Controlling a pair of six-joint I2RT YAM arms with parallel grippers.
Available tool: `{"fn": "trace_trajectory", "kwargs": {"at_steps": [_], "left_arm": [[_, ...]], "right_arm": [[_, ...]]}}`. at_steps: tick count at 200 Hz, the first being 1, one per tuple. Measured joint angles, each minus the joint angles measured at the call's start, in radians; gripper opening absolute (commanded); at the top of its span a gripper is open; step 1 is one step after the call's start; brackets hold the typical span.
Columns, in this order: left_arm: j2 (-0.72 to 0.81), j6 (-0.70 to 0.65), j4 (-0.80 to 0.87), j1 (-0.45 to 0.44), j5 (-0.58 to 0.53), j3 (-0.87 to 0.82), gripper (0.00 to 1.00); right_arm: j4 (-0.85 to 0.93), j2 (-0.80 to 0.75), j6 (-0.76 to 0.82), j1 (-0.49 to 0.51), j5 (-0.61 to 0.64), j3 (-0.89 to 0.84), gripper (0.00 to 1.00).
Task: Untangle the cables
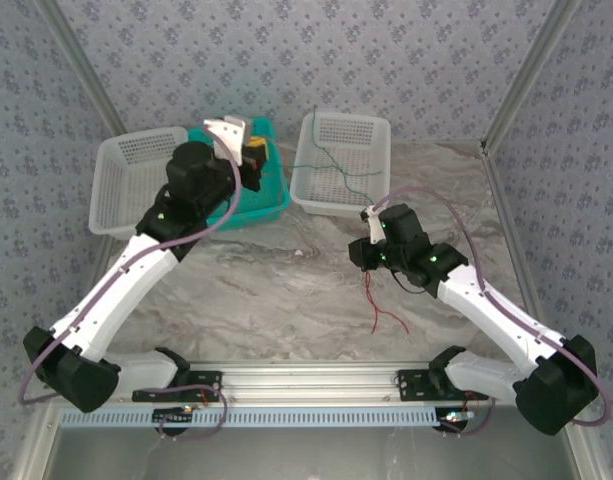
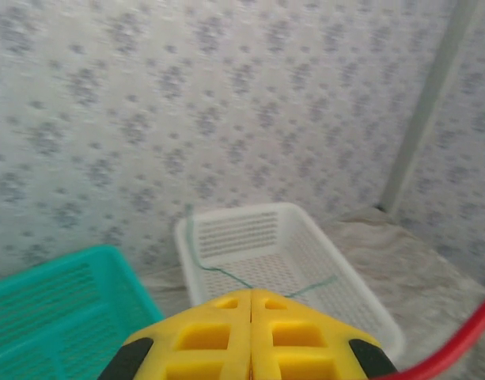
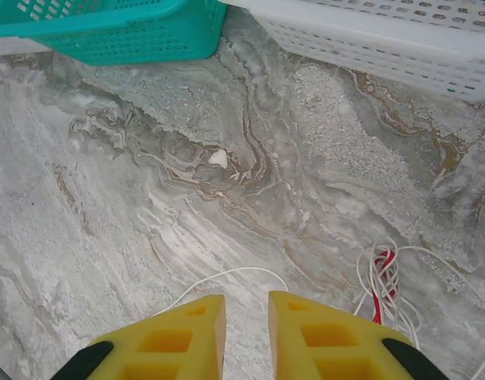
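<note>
Left pincer (image 2: 251,305) is pressed together, yellow pads flush with no gap, held up over the teal basket (image 1: 266,202) and facing the white basket (image 2: 234,215). In there, a green cable (image 2: 223,271) trails across the mesh floor and rises past the rim at one corner. Over to the right pincer (image 3: 247,305): slightly spread, nothing between its pads, low above the marbled surface (image 3: 147,158). A loop of white cable (image 3: 234,270) arcs just beyond its tips. To the right, more white strands bunch around a red cable (image 3: 382,265), all lying tangled on the surface.
</note>
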State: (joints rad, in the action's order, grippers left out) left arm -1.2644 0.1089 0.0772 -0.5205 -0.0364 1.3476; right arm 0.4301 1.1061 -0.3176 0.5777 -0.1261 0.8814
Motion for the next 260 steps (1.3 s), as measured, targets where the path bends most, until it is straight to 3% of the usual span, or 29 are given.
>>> {"fn": "trace_trajectory", "kwargs": {"at_steps": [70,159,179,203,260], "left_arm": [[-0.194,-0.032,0.030,0.208,-0.063,0.185,0.00],[-0.537,-0.029,0.201,0.284,-0.107,0.410,0.00],[-0.593,-0.016,0.229,0.303,-0.111,0.410,0.27],[-0.643,0.019,0.269,0.319,-0.126,0.410,0.40],[-0.592,0.082,0.249,0.326,-0.098,0.337,0.45]], "right_arm": [[0.001,-0.024,-0.007,-0.002,0.000,0.000,0.29],[0.026,-0.050,-0.019,-0.002,-0.001,0.000,0.30],[0.028,-0.059,-0.026,-0.002,-0.001,0.000,0.30],[0.040,-0.060,-0.030,-0.002,-0.001,0.000,0.31],[0.061,-0.060,-0.030,-0.002,0.008,0.000,0.32]]}}
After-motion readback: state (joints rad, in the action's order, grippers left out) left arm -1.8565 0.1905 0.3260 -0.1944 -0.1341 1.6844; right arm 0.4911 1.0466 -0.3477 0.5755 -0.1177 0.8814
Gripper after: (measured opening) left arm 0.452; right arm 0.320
